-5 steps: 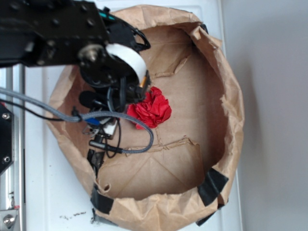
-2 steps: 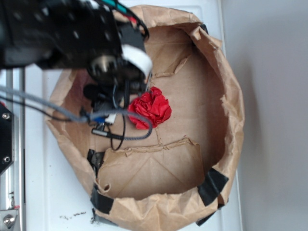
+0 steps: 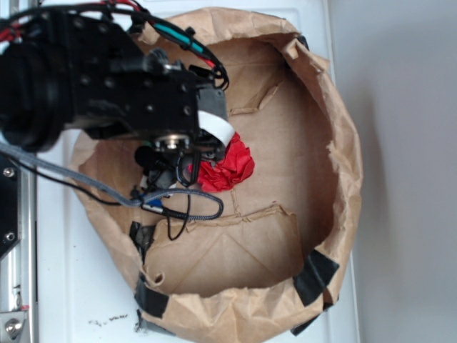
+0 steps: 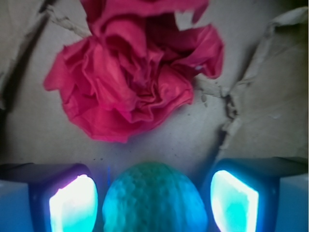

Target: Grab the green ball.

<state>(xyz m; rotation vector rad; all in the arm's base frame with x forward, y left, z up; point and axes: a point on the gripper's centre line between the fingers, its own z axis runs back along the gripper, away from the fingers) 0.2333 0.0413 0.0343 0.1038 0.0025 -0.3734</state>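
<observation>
The green ball sits between our two lit pads, low in the wrist view, with a thin strip of shadow visible on each side of it, so we judge the claw open around the ball and not yet squeezing it. We cannot see the ball in the outside view, because the arm hangs right over it. It lies on the cardboard floor of the paper bag, whose walls are rolled down, likely so that we can reach in from above. The red paper wad rests just beyond the ball, near it but apart, with bare cardboard between them. That gap matters: with the pads straddling only the ball, a squeeze should catch the ball alone and leave the wad where it is. The dimpled skin of the ball should give the pads some bite, though a round thing can slip forward if pinched off centre. We seem lined up well; closing is what the task now asks of us
</observation>
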